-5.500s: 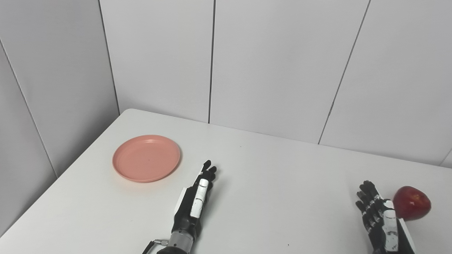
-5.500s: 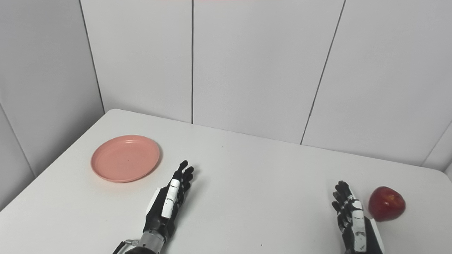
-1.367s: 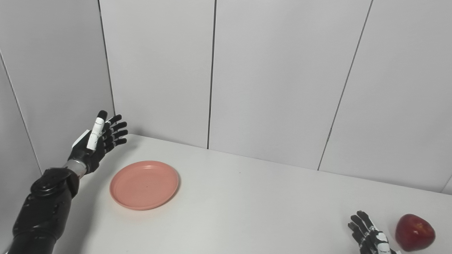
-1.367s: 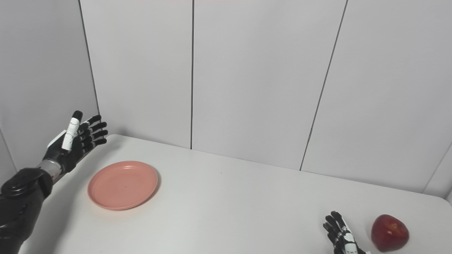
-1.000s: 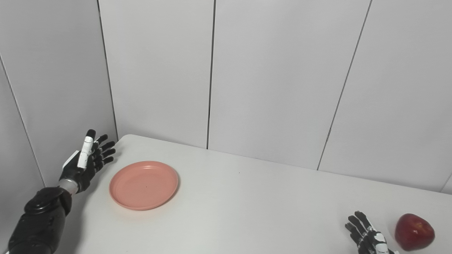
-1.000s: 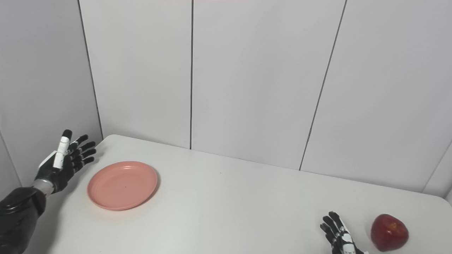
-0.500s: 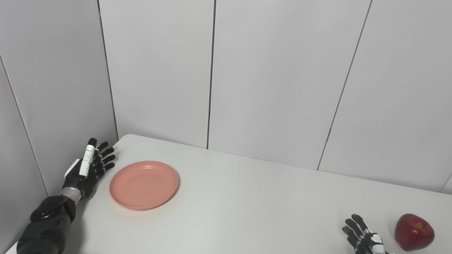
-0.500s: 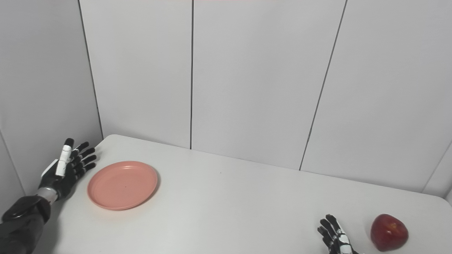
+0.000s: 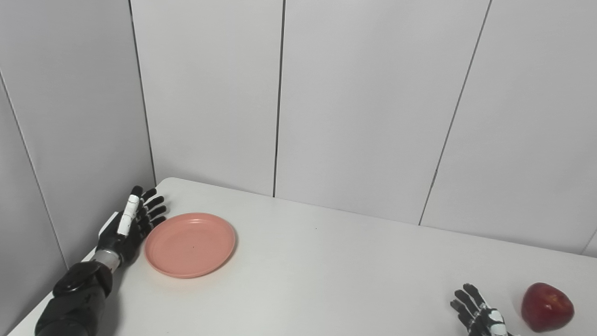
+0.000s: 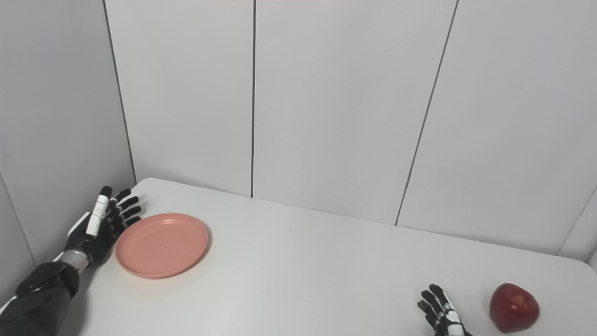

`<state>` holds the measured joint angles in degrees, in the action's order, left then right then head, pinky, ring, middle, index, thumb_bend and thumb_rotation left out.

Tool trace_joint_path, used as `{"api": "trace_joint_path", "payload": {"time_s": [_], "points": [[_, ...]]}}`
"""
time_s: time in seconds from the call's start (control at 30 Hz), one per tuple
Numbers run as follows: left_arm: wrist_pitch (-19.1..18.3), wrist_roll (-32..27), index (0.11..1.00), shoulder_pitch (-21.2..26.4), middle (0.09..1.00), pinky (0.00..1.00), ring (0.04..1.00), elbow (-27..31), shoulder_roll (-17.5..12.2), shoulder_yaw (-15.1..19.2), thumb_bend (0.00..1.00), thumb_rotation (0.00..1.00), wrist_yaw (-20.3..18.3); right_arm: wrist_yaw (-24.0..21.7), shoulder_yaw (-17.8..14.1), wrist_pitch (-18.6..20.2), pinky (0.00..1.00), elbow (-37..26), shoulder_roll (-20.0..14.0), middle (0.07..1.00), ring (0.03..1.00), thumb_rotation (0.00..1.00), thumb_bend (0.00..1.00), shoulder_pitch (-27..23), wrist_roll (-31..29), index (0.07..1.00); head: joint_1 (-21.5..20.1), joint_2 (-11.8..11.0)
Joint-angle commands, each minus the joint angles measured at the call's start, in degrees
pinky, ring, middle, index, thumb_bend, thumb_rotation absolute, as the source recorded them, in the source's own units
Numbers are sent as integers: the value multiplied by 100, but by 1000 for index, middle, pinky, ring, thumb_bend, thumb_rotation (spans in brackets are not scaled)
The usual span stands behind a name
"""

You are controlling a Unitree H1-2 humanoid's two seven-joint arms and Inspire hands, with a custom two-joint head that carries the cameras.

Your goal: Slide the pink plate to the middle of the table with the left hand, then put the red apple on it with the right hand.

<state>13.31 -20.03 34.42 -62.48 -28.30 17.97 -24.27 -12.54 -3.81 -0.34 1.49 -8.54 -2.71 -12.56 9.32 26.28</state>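
the round, shallow pink plastic plate (image 9: 190, 244) sits near the white table's (image 9: 336, 275) far left corner. the black-and-white left hand (image 9: 129, 225) is just beside the plate's left rim, fingers spread, holding nothing, palm toward the plate; i can't tell if they touch. so the plate lies to that hand's right, toward the table's middle. the shiny red apple (image 9: 546, 306) rests well off to the plate's right, with the right hand (image 10: 442, 313) just left of it, fingers apart, empty.

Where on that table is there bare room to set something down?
The broad stretch of white table between the pink plate and the red apple is bare. It is tighter at the left edge, where the left hand flanks the plate, and beside the right hand near the apple.
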Motion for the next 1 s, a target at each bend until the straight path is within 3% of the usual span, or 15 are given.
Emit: {"api": "trace_joint_path", "payload": {"time_s": [0.0, 0.23, 0.37, 0.53, 0.97], "points": [[-89, -14, 915, 107, 933, 903, 920, 274, 18, -31, 945, 885, -9, 16, 46, 13, 1000, 113, 92, 917, 912, 1000, 840, 157, -23, 922, 1, 2], [-434, 30, 915, -108, 915, 894, 905, 863, 187, -94, 887, 915, 211, 4, 42, 30, 1000, 98, 89, 916, 915, 1000, 842, 163, -42, 921, -1, 10], [-663, -1, 914, -201, 895, 885, 891, 1150, 271, -89, 903, 900, 292, 24, 50, 80, 1000, 28, 90, 915, 912, 1000, 838, 180, -23, 918, 4, 34], [-785, 39, 857, -282, 876, 863, 881, 1435, 379, -127, 903, 892, 415, 15, 56, 77, 1000, 38, 84, 916, 914, 1000, 828, 174, -16, 916, -2, 34], [-1027, 192, 877, -324, 886, 808, 870, 1881, 602, -340, 888, 924, 616, 7, 60, 144, 1000, 32, 82, 915, 913, 1000, 840, 162, -54, 916, 2, 30]]}}
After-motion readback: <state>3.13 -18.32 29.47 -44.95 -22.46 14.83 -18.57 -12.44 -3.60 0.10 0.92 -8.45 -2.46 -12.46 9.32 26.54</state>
